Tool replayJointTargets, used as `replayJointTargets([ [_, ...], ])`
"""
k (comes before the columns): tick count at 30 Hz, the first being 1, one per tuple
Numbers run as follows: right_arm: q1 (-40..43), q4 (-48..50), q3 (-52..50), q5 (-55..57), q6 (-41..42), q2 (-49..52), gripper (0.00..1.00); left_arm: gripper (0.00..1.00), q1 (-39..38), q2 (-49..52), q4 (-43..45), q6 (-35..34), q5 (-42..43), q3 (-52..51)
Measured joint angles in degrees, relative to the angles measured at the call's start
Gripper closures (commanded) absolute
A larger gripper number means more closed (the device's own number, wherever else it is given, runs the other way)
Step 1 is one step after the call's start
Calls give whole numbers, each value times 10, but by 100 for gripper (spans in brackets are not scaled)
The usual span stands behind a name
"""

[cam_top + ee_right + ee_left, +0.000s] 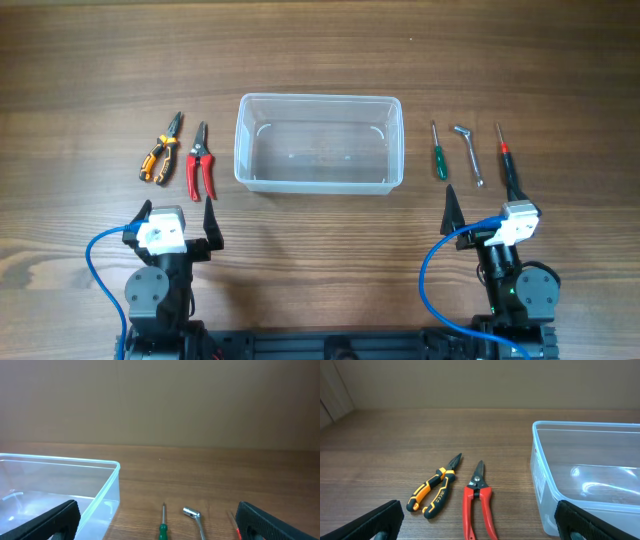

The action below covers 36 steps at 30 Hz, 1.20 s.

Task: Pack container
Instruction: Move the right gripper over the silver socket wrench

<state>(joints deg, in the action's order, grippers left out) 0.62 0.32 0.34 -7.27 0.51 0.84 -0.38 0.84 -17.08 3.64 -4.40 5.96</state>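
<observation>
The clear plastic container (318,143) stands in the middle of the table with nothing in it; it also shows in the left wrist view (590,480) and the right wrist view (60,490). Left of it lie orange-black pliers (160,150) (434,491) and red-handled cutters (200,162) (479,505). Right of it lie a green screwdriver (438,152) (162,527), a metal socket wrench (468,152) (194,519) and a red screwdriver (508,158). My left gripper (178,215) (480,527) is open and empty, near the cutters' handles. My right gripper (482,205) (157,527) is open and empty, below the screwdrivers.
The wooden table (320,50) stretches behind the container. Blue cables (100,270) loop beside both arm bases at the front edge.
</observation>
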Motion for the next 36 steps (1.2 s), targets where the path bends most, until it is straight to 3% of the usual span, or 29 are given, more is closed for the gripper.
replayJointTargets([
  [23,0,12,26,24,-17,25,0,0,0,0,0,0,0,0],
  [28,0,-11,209,22,-45,304,0,0,0,0,2,0,0,-1],
  [33,0,-301,640,-24,-91,720,0,0,0,0,2,2,0,-3],
  [36,0,-395,812,-28,-102,864,0,0,0,0,2,2,0,-3],
])
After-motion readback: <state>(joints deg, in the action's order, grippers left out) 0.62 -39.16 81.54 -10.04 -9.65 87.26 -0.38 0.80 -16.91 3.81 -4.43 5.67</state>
